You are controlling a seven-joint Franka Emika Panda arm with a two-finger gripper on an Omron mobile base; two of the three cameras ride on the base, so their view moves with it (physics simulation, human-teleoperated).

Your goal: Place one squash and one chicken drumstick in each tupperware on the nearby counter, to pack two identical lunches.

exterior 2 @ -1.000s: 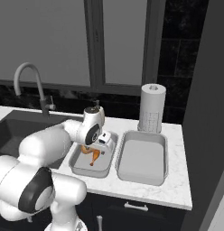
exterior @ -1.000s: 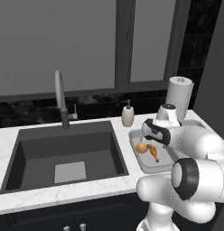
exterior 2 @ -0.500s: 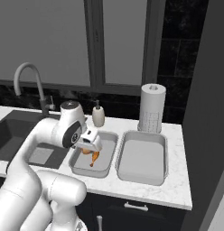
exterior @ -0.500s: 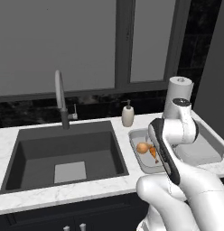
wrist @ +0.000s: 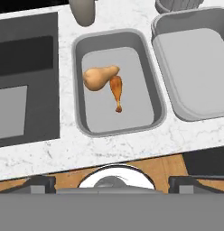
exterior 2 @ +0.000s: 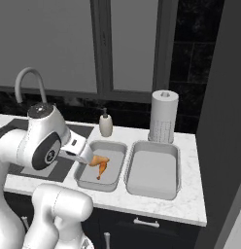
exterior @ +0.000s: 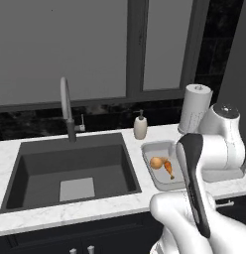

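Already the left tupperware [wrist: 82,115] on the table [wrist: 145,142] holds a squash [wrist: 99,76] touching a drumstick [wrist: 116,92], one lunch packed. The right tupperware [wrist: 195,72] is bare, so the pincer [wrist: 112,182], wide open and holding nothing, likely fetches more.

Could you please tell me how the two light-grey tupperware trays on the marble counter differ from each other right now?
The light-grey tray nearer the dark sink holds a tan squash and an orange-brown chicken drumstick, which lie touching; the light-grey tray nearer the white paper towel roll holds nothing. The first sits beside the sink basin; the second lies toward the counter's far end. Both share the same shallow rectangular shape, rounded corners and raised rims, side by side on the white marble counter.
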